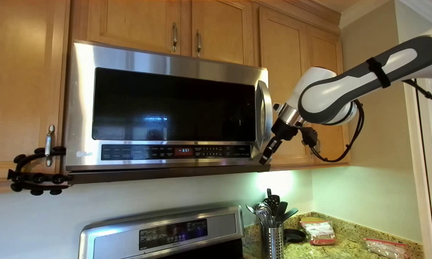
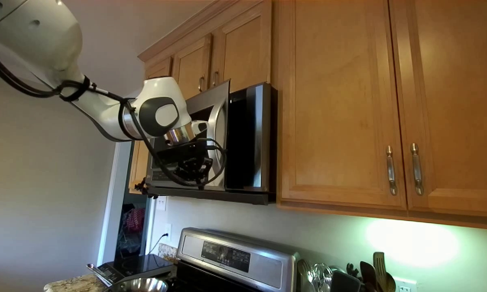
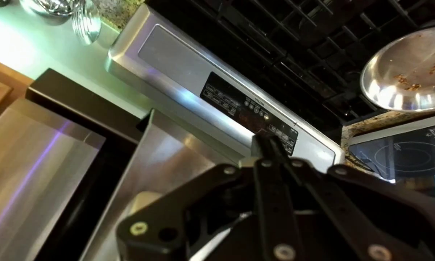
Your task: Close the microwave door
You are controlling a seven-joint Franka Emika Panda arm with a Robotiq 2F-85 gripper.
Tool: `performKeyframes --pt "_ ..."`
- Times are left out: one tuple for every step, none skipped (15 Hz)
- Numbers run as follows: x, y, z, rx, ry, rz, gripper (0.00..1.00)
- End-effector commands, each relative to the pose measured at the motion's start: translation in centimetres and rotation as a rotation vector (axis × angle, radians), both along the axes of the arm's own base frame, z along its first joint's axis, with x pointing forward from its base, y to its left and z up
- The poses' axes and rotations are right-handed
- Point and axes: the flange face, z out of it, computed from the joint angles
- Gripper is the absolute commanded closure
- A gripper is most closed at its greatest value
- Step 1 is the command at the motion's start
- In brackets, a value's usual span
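The end effector (image 3: 269, 142), in the wrist view, is dark and jointed, its fingertips drawn together on nothing; beside it the microwave door (image 3: 166, 145) shows as a smooth steel panel, a dark gap parting it from the brushed steel frame of the microwave (image 3: 32, 163); beyond lie the stove (image 3: 181, 61), its console of rounded metal, and a shiny round pan (image 3: 402, 72).

In an exterior view, the door is a rectangle of dark glass framed in steel, its handle (image 1: 269, 111) a vertical curved bar; the end effector tilts down by the door's lower corner, though whether it touches is hard to say; a perforated metal cylinder (image 1: 273, 241) holds utensils (image 1: 280, 210) on the speckled surface (image 1: 342, 248).

In an exterior view, the door stands partly open beneath panelled light wood cabinets (image 2: 245, 48); its free edge is apart from the microwave.
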Motion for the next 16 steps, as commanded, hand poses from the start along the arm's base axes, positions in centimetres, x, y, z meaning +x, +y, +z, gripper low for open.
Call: performKeyframes --pt "0.1 0.1 0.6 -0.037 -0.058 -0.008 0.98" --pt "0.6 -0.1 0.5 -0.065 -0.056 0.000 0.98" --pt "0.9 -0.3 0.4 -0.096 -0.054 0.016 0.98" --pt "1.2 -0.5 0.4 -0.125 -0.055 0.021 0.98" --pt "1.5 -0.7 0.5 -0.155 -0.057 0.027 0.98" --pt "1.8 -0.8 0.6 -0.178 -0.053 0.042 0.98" --pt "2.2 -1.0 0.7 -0.198 -0.061 0.047 0.98" --pt "2.6 -1.1 0.9 -0.209 -0.065 0.053 0.98" --pt "3.0 -1.3 1.0 -0.214 -0.075 0.060 0.98" --pt "3.5 -1.5 1.2 -0.219 -0.083 0.070 0.98" --pt "4.1 -1.7 1.4 -0.222 -0.091 0.077 0.98" --pt "4.6 -2.0 1.5 -0.228 -0.097 0.082 0.98" --pt "5.2 -2.3 1.7 -0.239 -0.106 0.090 0.98" --pt "5.8 -2.7 1.9 -0.250 -0.113 0.096 0.98" --pt "6.4 -3.0 2.0 -0.260 -0.120 0.098 0.98" --pt "7.1 -3.5 2.1 -0.270 -0.125 0.105 0.98"
